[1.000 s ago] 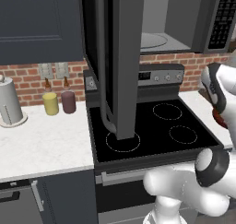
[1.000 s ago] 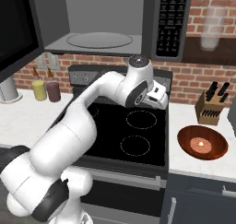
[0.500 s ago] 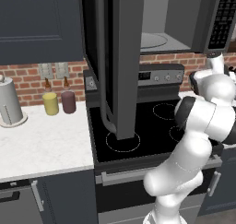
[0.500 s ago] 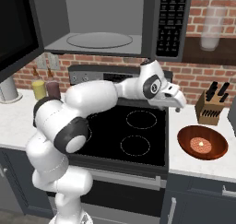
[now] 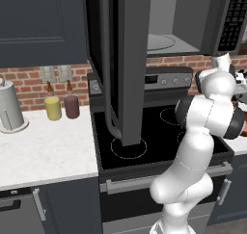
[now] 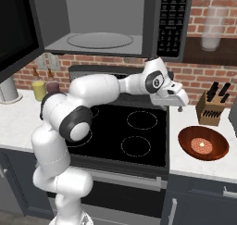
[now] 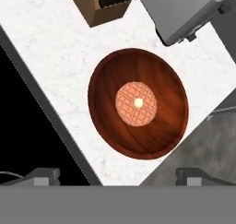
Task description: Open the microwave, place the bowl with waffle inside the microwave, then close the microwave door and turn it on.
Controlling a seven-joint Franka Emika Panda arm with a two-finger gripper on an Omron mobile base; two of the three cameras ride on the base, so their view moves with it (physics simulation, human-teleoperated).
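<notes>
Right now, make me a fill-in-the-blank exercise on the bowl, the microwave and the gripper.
1. The waffle lies in the middle of the reddish-brown ____.
2. The microwave door stands ____.
3. The bowl rests on the white counter, to the ____ of the stove in the right base view.
4. The gripper hangs above the counter with its jaws ____.

Missing words: bowl; open; right; open

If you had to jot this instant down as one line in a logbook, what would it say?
microwave door: open | bowl with waffle: on counter right of stove | gripper: open, above bowl, apart from it | next: likely lower, grasp bowl
</notes>
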